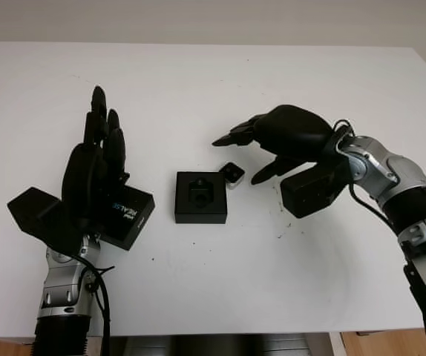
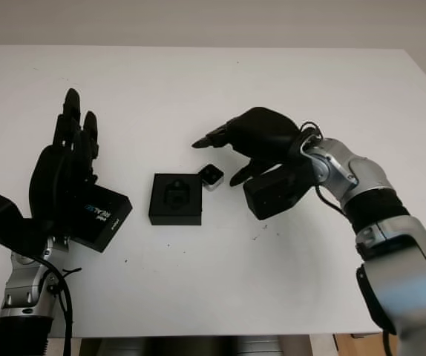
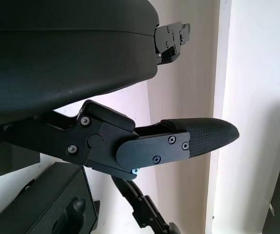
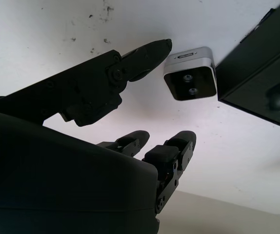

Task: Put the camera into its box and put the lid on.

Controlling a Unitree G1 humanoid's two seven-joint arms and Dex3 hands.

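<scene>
Camera (image 4: 189,73) judged small, light, rigid, smooth-sided; pinch across short sides advised. Right hand (image 1: 276,141) poised above, holding nothing. Left hand (image 1: 94,167) open over lid (image 1: 128,215).

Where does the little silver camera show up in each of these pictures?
Left eye view: the camera sits mid-table, at the open box's far right corner.
Right eye view: same spot, under the right hand.
Left wrist view: not in it.
Right wrist view: beyond the fingertips.
Shared landmark: the open box.
</scene>
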